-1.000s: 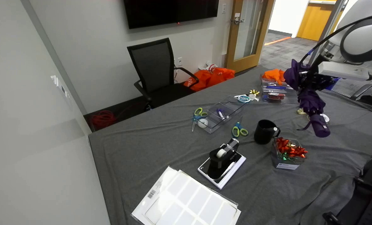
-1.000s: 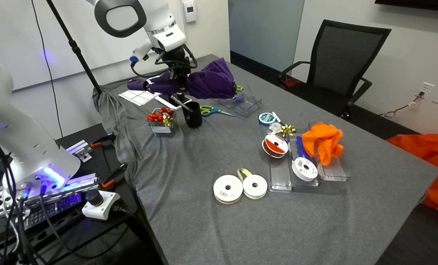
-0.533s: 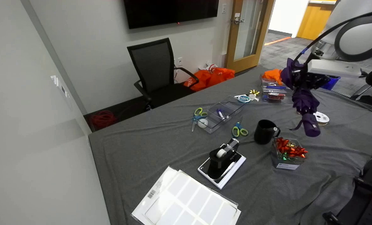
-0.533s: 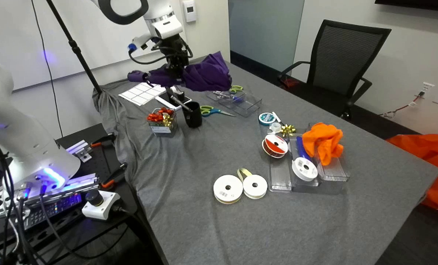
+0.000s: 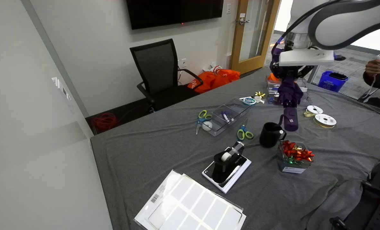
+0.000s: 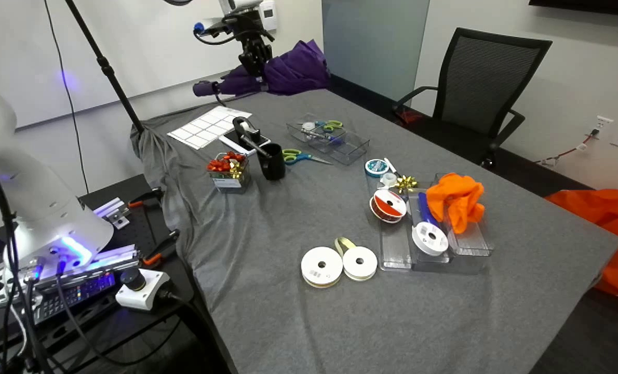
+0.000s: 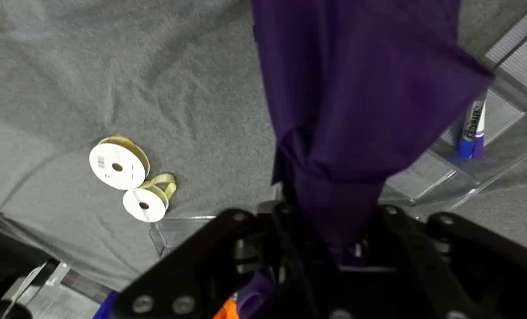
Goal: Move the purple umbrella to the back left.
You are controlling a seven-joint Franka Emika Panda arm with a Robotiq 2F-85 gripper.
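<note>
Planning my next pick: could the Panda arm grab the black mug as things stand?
Probably not: its gripper is closed on the purple umbrella, so it would likely have to set that down before taking the black mug.

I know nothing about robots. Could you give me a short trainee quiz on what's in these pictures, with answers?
1. Multiple choice: where is the folded purple fabric umbrella, held by the black two-fingered claw, relative to the grey cloth-covered table? A) lying on it; B) raised above it; C) underneath it.
2. True or false: the cylindrical black mug stands upright.
3. Fill the gap: the metal-bladed scissors beside the mug have blue and (blank) handles.
Key: 1. B; 2. true; 3. yellow-green.
</note>
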